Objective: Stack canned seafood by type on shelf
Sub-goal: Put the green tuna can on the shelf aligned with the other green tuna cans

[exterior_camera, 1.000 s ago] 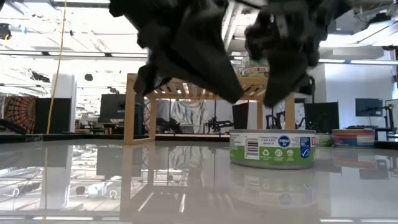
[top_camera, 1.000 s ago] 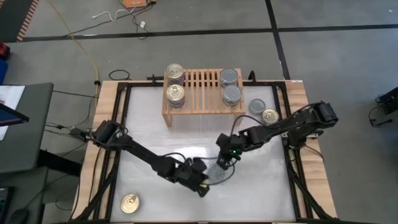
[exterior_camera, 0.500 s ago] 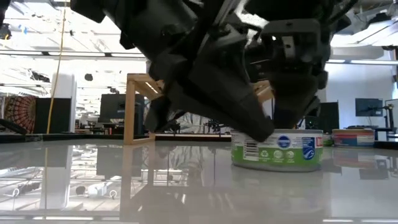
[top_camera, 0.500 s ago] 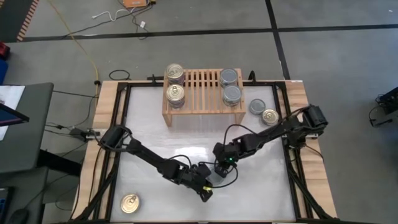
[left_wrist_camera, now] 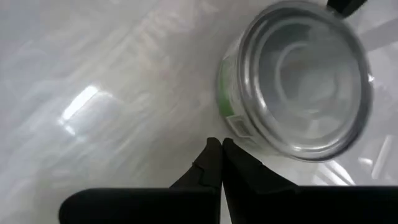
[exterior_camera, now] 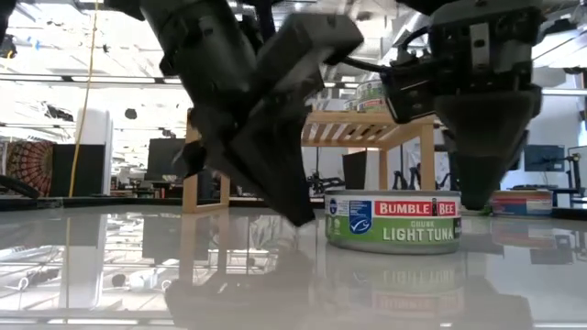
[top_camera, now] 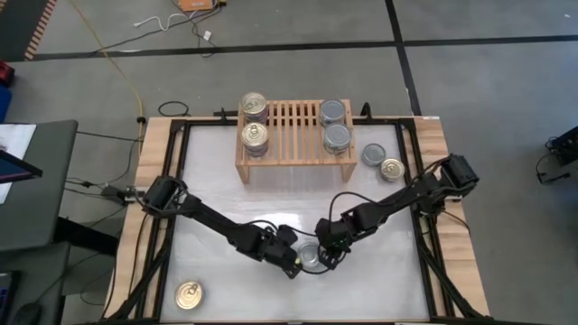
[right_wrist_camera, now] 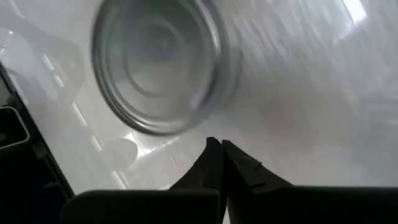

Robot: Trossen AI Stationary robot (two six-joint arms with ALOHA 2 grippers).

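A silver-topped tuna can [top_camera: 310, 255] stands flat on the table's near middle, with its label facing the low view [exterior_camera: 394, 220]. My left gripper [top_camera: 293, 264] is shut, low at the can's left side [left_wrist_camera: 217, 144]. My right gripper [top_camera: 328, 250] is shut too, at the can's right side [right_wrist_camera: 216, 143]. The wooden shelf [top_camera: 293, 161] stands at the far edge. It carries gold-topped cans [top_camera: 256, 137] on its left end and silver-topped cans [top_camera: 337, 137] on its right end. My left gripper's shut fingertips [left_wrist_camera: 212, 149] point slanting down at the foot of the can's side wall [left_wrist_camera: 231, 124], from the table's left; I cannot tell if they touch it. My right gripper's shut fingertips [right_wrist_camera: 212, 148] stand close beside the can's rim [right_wrist_camera: 186, 127], coming from the right; whether they touch it cannot be told.
Right of the shelf, a silver-topped can [top_camera: 373, 154] and a gold-topped can [top_camera: 392, 168] sit on the table. Another gold-topped can [top_camera: 188, 294] rests near the near-left corner. Black frame rails [top_camera: 176, 181] run along the table's sides.
My right gripper has moved toward the near edge and come down beside the can. My left gripper has swung around the can's left side. The can has turned about on the table, now showing its brand name instead of its barcode, and has slid slightly left.
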